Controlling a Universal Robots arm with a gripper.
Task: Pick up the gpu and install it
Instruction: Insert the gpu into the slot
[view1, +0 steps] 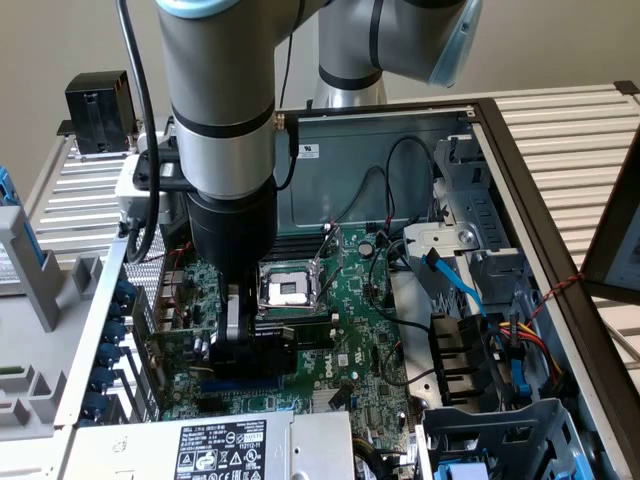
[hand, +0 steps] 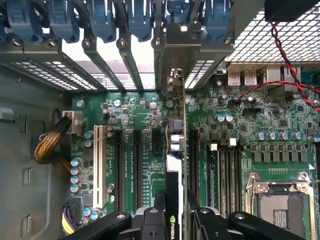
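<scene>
My gripper (hand: 175, 222) pinches the gpu (hand: 174, 182) between its fingers, edge-on over the motherboard (hand: 140, 107). The card's long axis runs straight from the fingers toward the rear slot openings (hand: 145, 72), parallel to the black expansion slots (hand: 135, 165).

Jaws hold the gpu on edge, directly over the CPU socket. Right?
Not over the socket. The jaws hold the gpu on edge over the expansion slots, off to one side of the CPU socket. The wrist view shows it.
</scene>
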